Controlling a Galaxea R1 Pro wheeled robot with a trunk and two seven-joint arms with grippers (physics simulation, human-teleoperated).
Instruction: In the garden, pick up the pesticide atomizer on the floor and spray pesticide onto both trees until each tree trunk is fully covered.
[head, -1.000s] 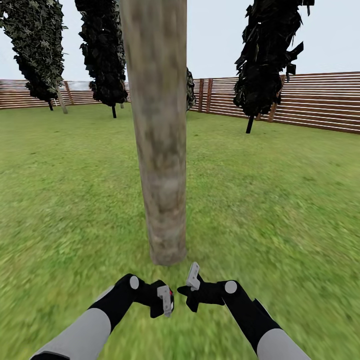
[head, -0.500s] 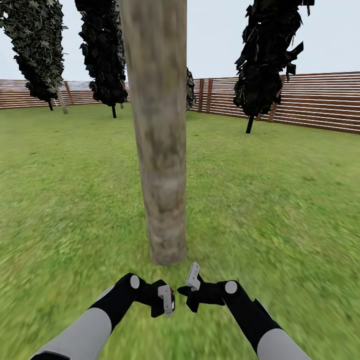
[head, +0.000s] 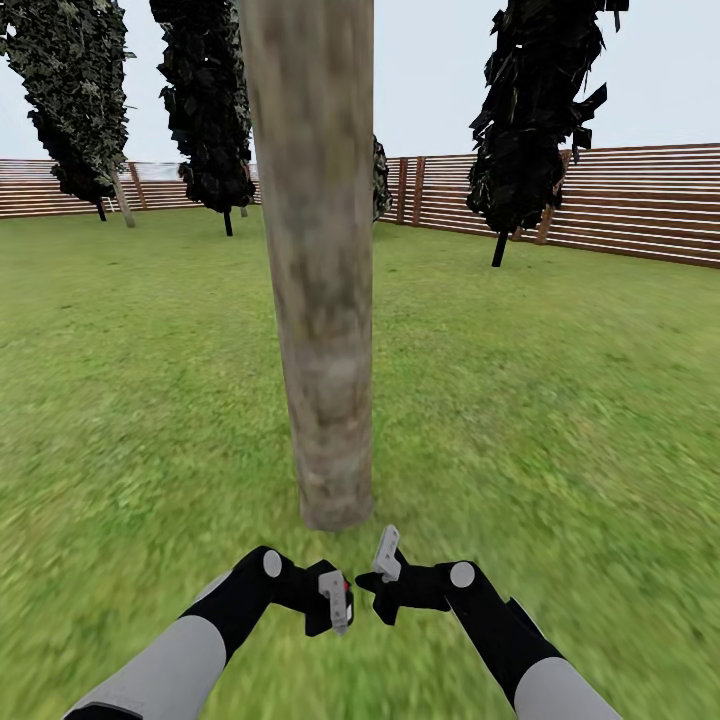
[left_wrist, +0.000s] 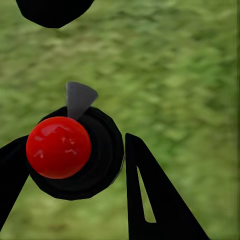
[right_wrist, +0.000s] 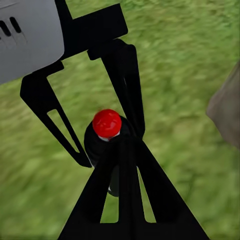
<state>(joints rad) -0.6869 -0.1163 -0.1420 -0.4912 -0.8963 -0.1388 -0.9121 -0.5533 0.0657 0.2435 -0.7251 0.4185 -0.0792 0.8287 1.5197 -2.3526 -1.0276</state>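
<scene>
almost nothing had moved since the earlier frames: only the left gripper (head: 335, 600) had crept a tiny bit toward the right gripper (head: 385, 565), and the tree trunk (head: 318, 300), the grass (head: 560, 400) and the wooden fence (head: 640, 200) looked the same.

both arms were held low, just in front of the foot of the trunk. the pesticide atomizer (left_wrist: 75, 155) sat between the left gripper's black fingers (left_wrist: 150, 195), which were pressed in on its sides. it looked like a dark round bottle with a shiny red ball cap (left_wrist: 59, 147) on top and a small grey nozzle tip. the right wrist camera saw the same red cap (right_wrist: 107, 123) with the left gripper's fingers around the bottle. the right gripper (right_wrist: 120, 200) had its fingers drawn close together, with nothing seen between them.

the bottle looked small, hard and smooth, so it was likely light but could slip. holding it around the fat dark body, under the red cap, seemed the safe place, with the nozzle left free.

the trunk was thick, stiff and much wider than a gripper. no spray could be seen on the bark, so the spraying of both trees seemed not yet done. dark trees (head: 540, 110) stood far back by the fence.
</scene>
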